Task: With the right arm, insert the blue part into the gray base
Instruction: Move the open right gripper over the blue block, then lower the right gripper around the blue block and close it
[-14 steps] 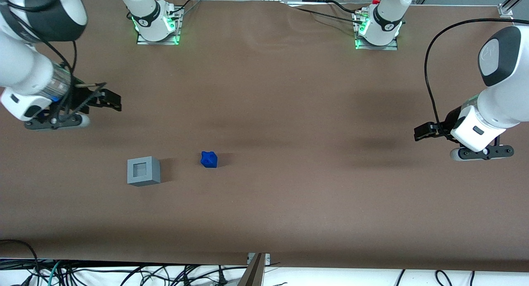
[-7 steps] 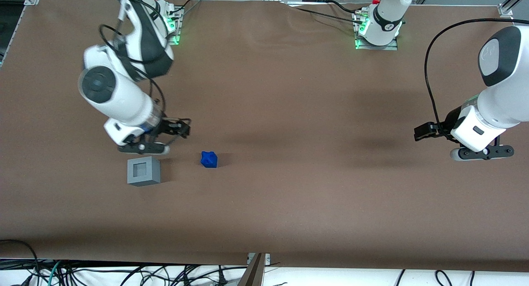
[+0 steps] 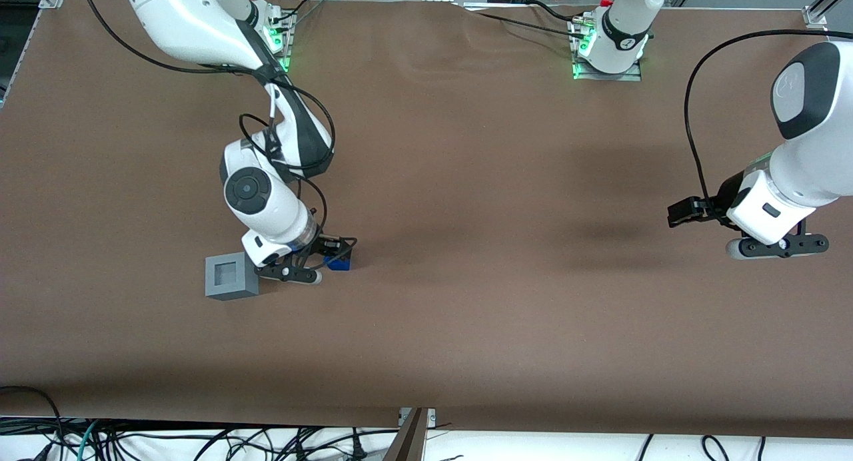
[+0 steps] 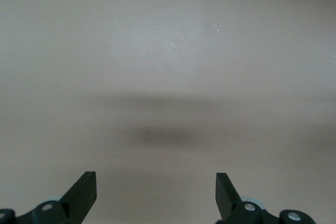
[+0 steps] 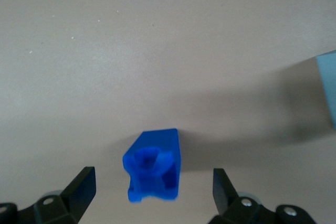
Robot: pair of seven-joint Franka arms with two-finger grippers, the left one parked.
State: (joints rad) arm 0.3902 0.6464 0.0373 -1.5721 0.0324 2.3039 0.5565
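The blue part (image 3: 340, 262) lies on the brown table, mostly covered by the right arm's gripper (image 3: 331, 253) in the front view. The right wrist view shows the blue part (image 5: 154, 166) between the two black fingertips (image 5: 81, 187), with clear gaps on both sides. The gripper (image 5: 153, 188) is open and touches nothing. The gray base (image 3: 230, 276) stands upright on the table beside the gripper, its square recess facing up. An edge of the gray base (image 5: 328, 87) shows in the right wrist view.
The two arm mounts (image 3: 256, 44) with green lights stand at the table's edge farthest from the front camera. Cables hang below the table's near edge (image 3: 200, 441). Brown table surface (image 3: 500, 314) stretches toward the parked arm's end.
The right arm has swung in from the table's end, passed above the gray base and come down over the blue part. The blue part and gray base have not moved.
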